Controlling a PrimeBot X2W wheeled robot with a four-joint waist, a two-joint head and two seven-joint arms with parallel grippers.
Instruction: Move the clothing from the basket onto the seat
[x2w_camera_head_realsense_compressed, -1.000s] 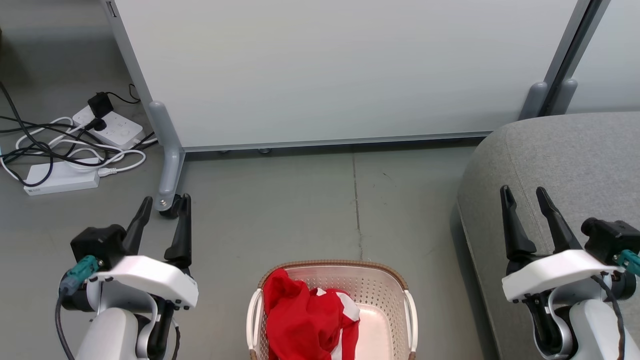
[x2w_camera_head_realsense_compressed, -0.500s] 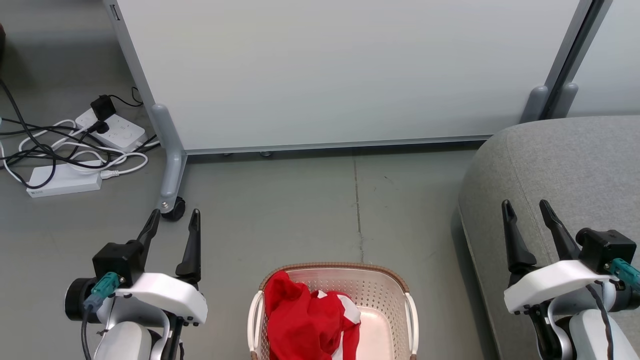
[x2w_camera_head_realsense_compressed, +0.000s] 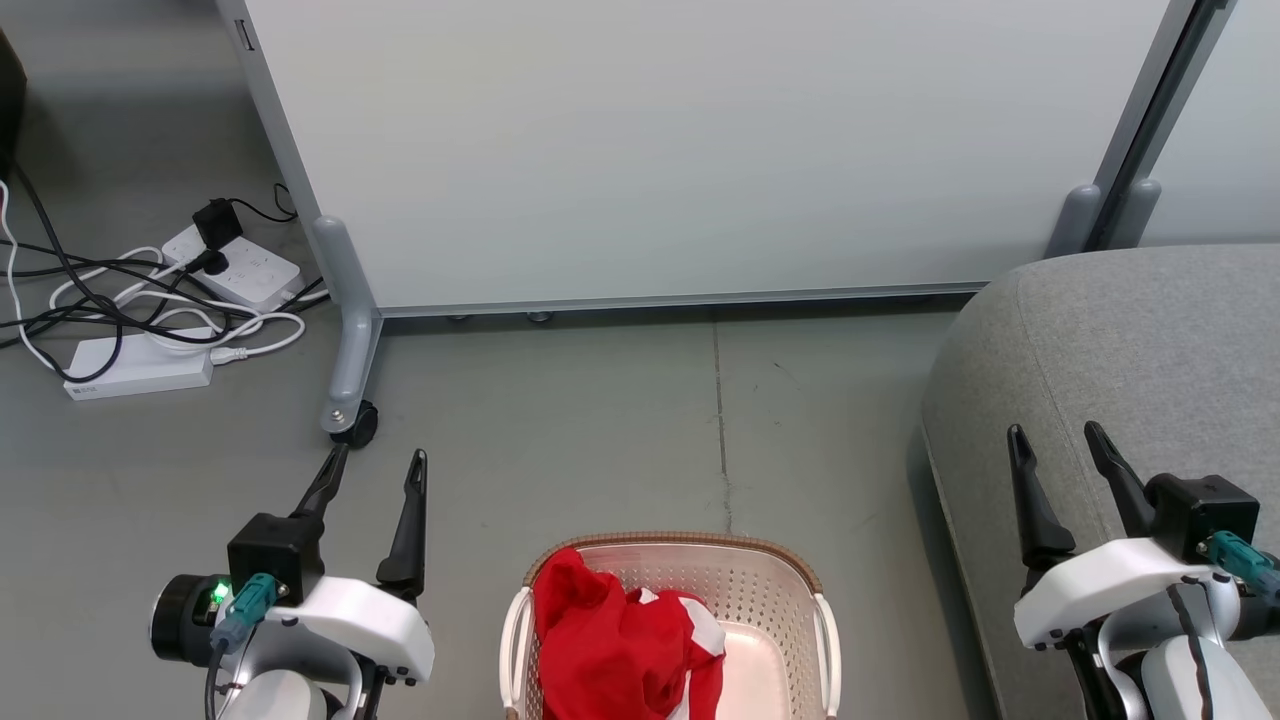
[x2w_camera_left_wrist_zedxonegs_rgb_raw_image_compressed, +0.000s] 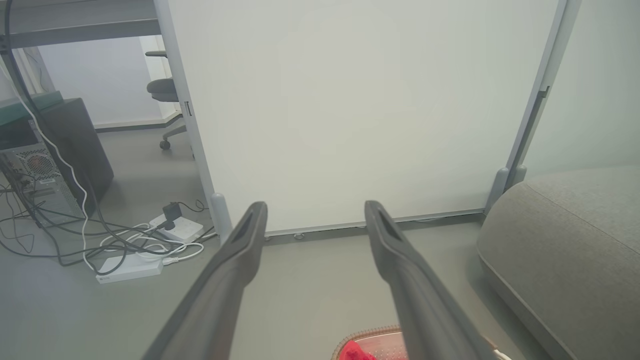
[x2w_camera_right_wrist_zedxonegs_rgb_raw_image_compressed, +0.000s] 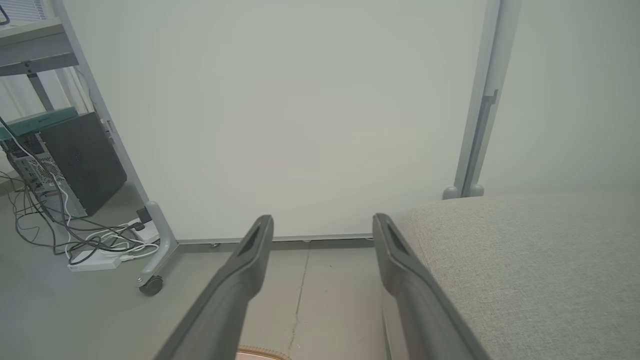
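The left claw (x2w_camera_head_realsense_compressed: 379, 453) and right claw (x2w_camera_head_realsense_compressed: 1054, 429) have long black fingers (x2w_camera_head_realsense_compressed: 409, 520). Behind them sit white shells (x2w_camera_head_realsense_compressed: 350, 620) and teal plugs (x2w_camera_head_realsense_compressed: 250, 600).

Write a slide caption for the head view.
Left gripper and right gripper, jaws open, flank the basket holding the clothing; the seat stands at right.

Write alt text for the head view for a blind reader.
Red and white clothing lies heaped in the left half of a cream basket. The left gripper hangs open beside it; the right gripper hangs open by the grey seat. A pale partition panel stands behind.
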